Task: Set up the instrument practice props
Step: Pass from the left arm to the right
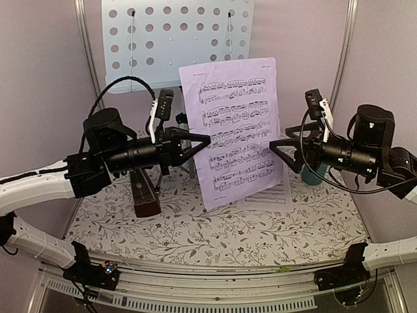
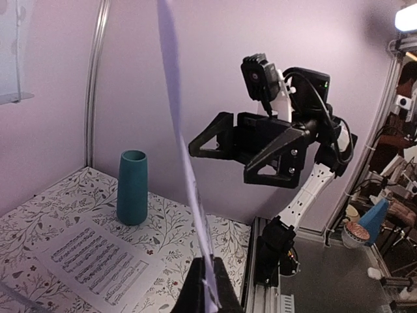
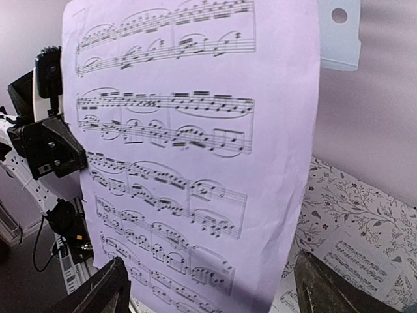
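Note:
A lilac sheet-music page (image 1: pixel 238 130) hangs upright above the table, below and in front of the pale-blue perforated music stand (image 1: pixel 176 39). My left gripper (image 1: pixel 205 140) is shut on the page's left edge. In the left wrist view the page (image 2: pixel 179 130) is edge-on, pinched at my gripper (image 2: pixel 207 293). My right gripper (image 1: pixel 273 147) is open at the page's right edge. Its fingers stand wide apart in the right wrist view (image 3: pixel 208 297), with the page (image 3: pixel 195 143) filling the view. A second page (image 1: pixel 270 195) lies flat on the table. The dark-red-brown metronome (image 1: pixel 144 192) stands under my left arm.
A teal cup (image 1: pixel 313 175) stands at the right behind my right gripper and also shows in the left wrist view (image 2: pixel 132 188). The floral table cover (image 1: pixel 215 235) spreads in front. Lilac walls and metal poles close in the back and sides.

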Controlling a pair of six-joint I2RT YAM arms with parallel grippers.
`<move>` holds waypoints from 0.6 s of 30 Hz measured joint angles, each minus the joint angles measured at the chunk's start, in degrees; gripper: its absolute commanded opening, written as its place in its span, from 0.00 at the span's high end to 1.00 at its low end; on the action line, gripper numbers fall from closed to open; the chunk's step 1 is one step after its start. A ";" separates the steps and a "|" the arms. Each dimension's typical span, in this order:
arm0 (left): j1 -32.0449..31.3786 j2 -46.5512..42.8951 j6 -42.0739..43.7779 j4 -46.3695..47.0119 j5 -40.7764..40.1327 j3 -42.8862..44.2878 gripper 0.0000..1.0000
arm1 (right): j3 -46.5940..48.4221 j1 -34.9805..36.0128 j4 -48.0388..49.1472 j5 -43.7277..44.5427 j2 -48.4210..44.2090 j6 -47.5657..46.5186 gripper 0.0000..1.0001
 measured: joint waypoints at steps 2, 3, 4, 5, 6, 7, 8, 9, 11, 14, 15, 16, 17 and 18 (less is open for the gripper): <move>0.24 -1.44 3.80 -5.05 0.15 2.25 1.00 | 0.02 -3.19 3.28 -4.79 1.99 -1.86 0.13; 0.44 -1.81 5.49 -7.58 0.20 3.58 1.00 | 0.11 -5.20 4.68 -7.74 3.15 -2.40 0.13; 0.68 -2.05 7.08 -9.88 0.17 4.92 1.00 | 0.15 -7.41 6.01 -10.60 4.31 -3.08 0.13; 1.03 -2.16 8.61 -12.33 0.00 6.43 1.00 | 0.17 -9.31 6.99 -12.79 5.18 -3.30 0.13; 1.38 -2.23 9.64 -14.08 -0.09 7.61 1.00 | 0.20 -11.45 8.26 -15.78 6.16 -3.39 0.13; 1.90 -2.29 10.86 -16.02 -0.22 8.92 1.00 | 0.20 -13.16 9.35 -18.14 7.04 -3.45 0.13; 2.54 -2.38 11.82 -17.79 -0.28 10.10 1.00 | 0.28 -14.49 10.29 -20.55 7.78 -3.58 0.14; 3.15 -2.45 12.68 -19.37 -0.26 11.15 1.00 | 0.44 -15.13 10.91 -22.25 8.26 -3.74 0.14; 4.33 -2.40 14.23 -22.60 -0.28 13.33 1.00 | 1.01 -15.50 12.24 -26.53 9.16 -4.20 0.16; 5.49 -2.14 16.02 -26.05 -0.24 16.11 1.00 | 1.86 -15.43 14.34 -32.06 9.75 -4.52 0.17; 5.86 -1.92 16.59 -27.08 -0.09 17.09 1.00 | 2.16 -15.43 14.91 -33.86 9.88 -4.52 0.17; 6.19 -1.70 16.81 -27.87 0.09 17.81 1.00 | 2.49 -15.43 15.54 -35.28 9.99 -4.50 0.17; 6.51 -1.46 17.00 -28.59 0.44 18.45 1.00 | 2.56 -15.43 15.80 -35.63 9.99 -4.55 0.17; 6.86 -1.25 17.09 -29.14 0.87 18.99 1.00 | 2.60 -15.43 16.13 -35.98 9.97 -4.63 0.17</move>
